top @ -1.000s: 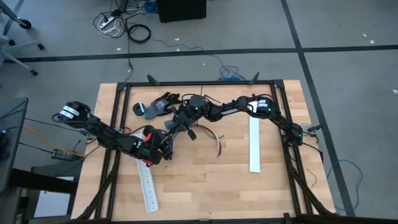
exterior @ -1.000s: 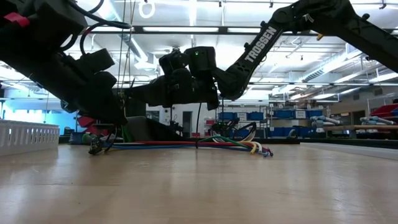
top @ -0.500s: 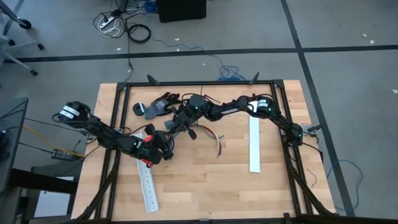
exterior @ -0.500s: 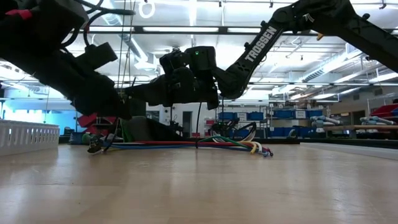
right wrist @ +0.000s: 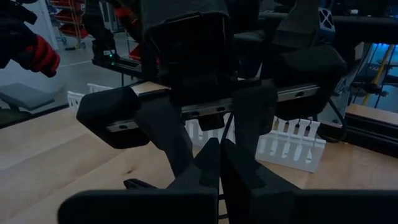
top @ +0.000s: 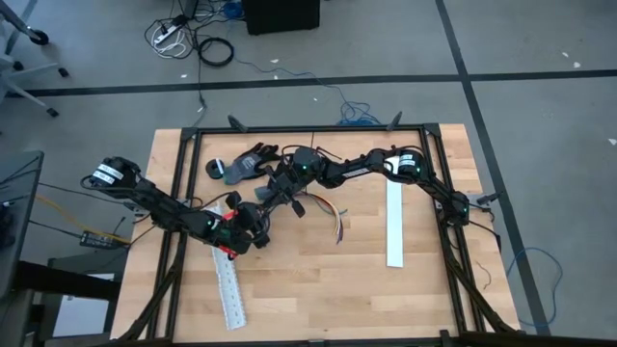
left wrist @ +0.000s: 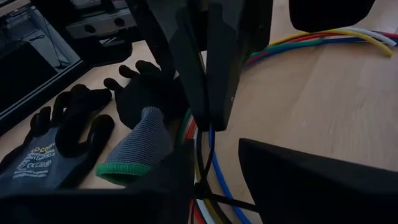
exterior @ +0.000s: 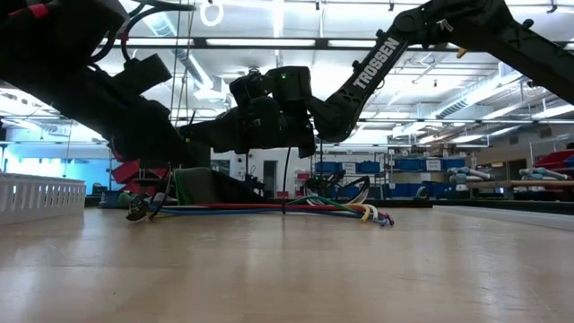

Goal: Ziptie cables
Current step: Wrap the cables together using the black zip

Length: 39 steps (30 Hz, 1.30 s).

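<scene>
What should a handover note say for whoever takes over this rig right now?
Right tool: shut, low over the bundle's left part, apparently pinching a thin black tie.
Left tool: partly open at the same end, holding nothing visibly.
Cables: lying mid-table, loose ends fanned toward the right.
Nearby: grey glove at the back, white strips front left (slotted) and right (plain).
Done: bundle gathered.
Left: whether the tie is closed can't be told; check, then tighten.

Table [top: 318, 280] is pale wood, smooth and matt. Cables [left wrist: 323, 38] have glossy plastic jackets, while the glove [left wrist: 134, 146] is knit cloth with a rubbery matt black palm. Strip [top: 397, 224] looks like white matt plastic.
</scene>
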{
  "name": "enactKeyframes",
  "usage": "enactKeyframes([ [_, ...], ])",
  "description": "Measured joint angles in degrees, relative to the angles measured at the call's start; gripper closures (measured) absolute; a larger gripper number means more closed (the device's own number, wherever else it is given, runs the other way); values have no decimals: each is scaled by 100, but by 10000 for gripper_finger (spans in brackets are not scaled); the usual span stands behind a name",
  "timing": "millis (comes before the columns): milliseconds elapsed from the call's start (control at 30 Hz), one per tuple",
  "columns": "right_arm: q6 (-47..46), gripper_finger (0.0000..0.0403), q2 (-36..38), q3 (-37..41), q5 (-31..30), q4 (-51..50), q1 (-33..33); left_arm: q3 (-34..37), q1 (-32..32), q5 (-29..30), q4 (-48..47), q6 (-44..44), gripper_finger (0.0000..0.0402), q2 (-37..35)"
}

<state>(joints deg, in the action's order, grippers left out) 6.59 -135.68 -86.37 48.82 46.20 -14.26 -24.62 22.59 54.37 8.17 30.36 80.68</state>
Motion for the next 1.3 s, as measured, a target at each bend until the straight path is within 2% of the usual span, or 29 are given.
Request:
enactKeyframes([
  [400,-4,403,0,0,0,-18,-16,-1,0,-148,-99,214,395,-2],
  [533,-4,403,0,0,-2,-23,-15,-7,-28,-179,-175,752,395,-7],
  [1300,-4,403,-4,0,-56,43,-58,-9,-55,-353,-259,884,399,-9],
])
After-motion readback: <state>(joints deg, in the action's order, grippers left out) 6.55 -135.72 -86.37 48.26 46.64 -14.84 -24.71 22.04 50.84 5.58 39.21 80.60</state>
